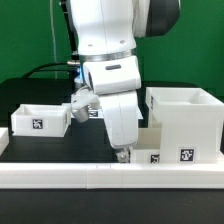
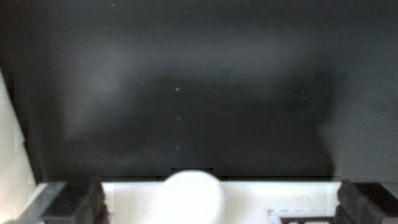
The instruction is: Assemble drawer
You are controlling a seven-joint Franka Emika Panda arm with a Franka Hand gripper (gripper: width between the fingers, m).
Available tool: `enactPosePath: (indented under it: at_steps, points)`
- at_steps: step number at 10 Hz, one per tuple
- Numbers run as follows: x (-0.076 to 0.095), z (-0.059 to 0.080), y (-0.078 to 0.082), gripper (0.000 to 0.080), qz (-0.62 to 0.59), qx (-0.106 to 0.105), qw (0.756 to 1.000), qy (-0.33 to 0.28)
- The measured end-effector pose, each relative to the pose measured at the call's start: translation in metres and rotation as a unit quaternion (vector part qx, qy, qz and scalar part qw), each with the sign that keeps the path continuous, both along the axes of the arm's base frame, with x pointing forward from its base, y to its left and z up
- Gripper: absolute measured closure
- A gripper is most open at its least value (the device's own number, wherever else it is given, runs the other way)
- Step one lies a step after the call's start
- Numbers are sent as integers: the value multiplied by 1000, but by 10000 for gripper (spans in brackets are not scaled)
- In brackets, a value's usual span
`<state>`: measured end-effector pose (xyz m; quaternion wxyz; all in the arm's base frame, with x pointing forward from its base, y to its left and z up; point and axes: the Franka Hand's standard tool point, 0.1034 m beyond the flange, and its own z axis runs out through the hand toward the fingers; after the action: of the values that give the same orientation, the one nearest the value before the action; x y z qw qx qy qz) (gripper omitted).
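My gripper (image 1: 122, 153) hangs low at the middle of the table, by the left end of a small white tray (image 1: 150, 155) that stands right beside the tall white case (image 1: 186, 122). In the wrist view the gripper (image 2: 214, 206) is open wide. Its dark fingers (image 2: 63, 204) stand on either side of this tray's white wall (image 2: 134, 200), which carries a rounded knob (image 2: 191, 190) and part of a tag (image 2: 295, 213). I cannot tell whether the fingers touch it. A second open-top tray (image 1: 40, 118) with a tag stands at the exterior view's left.
A long low white rail (image 1: 100, 178) runs along the front of the black table. The arm's white body hides the table's middle behind it. Dark table surface (image 2: 196, 90) fills most of the wrist view.
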<state>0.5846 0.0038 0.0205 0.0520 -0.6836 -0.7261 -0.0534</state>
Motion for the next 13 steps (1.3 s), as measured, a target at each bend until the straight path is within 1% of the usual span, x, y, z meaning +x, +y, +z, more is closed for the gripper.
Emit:
enactPosePath:
  at_steps: [4, 7, 9, 11, 13]
  points:
    - [-1, -2, 21, 150, -11, 6, 1000, 7]
    - [-1, 1, 25, 150, -8, 5, 1000, 18]
    - [-2, 1, 32, 150, -3, 6, 1000, 24]
    - [-2, 0, 31, 150, -5, 6, 1000, 25]
    - [-3, 0, 21, 150, -12, 5, 1000, 23]
